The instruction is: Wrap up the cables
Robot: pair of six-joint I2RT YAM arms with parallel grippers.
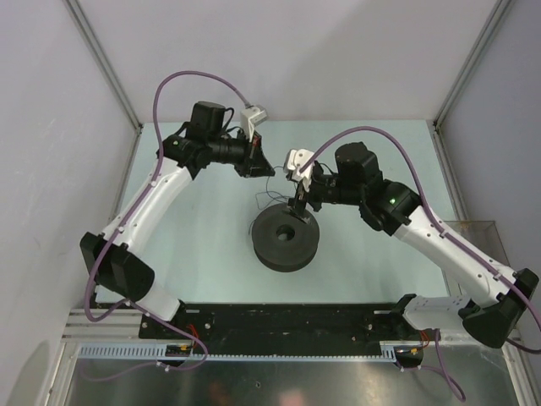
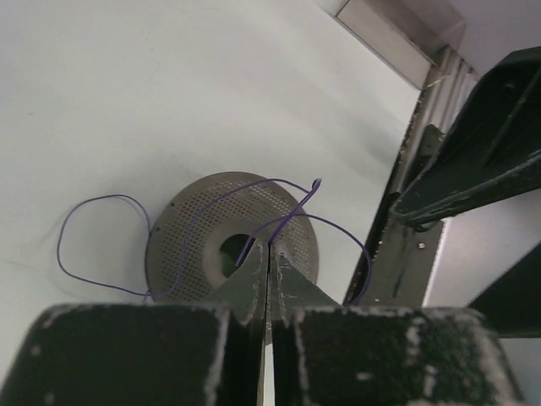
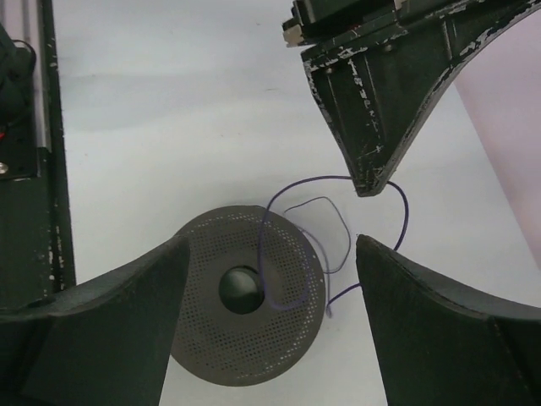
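Observation:
The cable is a very thin purple wire [image 3: 407,211] curling loosely over and beside the round dark grey perforated spool [image 3: 241,347]. My left gripper [image 2: 270,244] is shut on the wire at its fingertips, held above the spool [image 2: 190,245]; a loop of wire [image 2: 101,199] lies on the table to the spool's left. In the top view the left gripper [image 1: 259,168] is behind the spool [image 1: 286,241]. My right gripper [image 3: 270,241] is open wide and empty, hovering over the spool, at its far edge [image 1: 297,205]. The wire [image 1: 267,197] is faint there.
The pale table [image 1: 203,220] is boxed in by white walls with metal corner posts [image 1: 106,63]. A black rail [image 1: 287,321] with the arm bases runs along the near edge. The right arm's dark body [image 2: 482,152] shows in the left wrist view.

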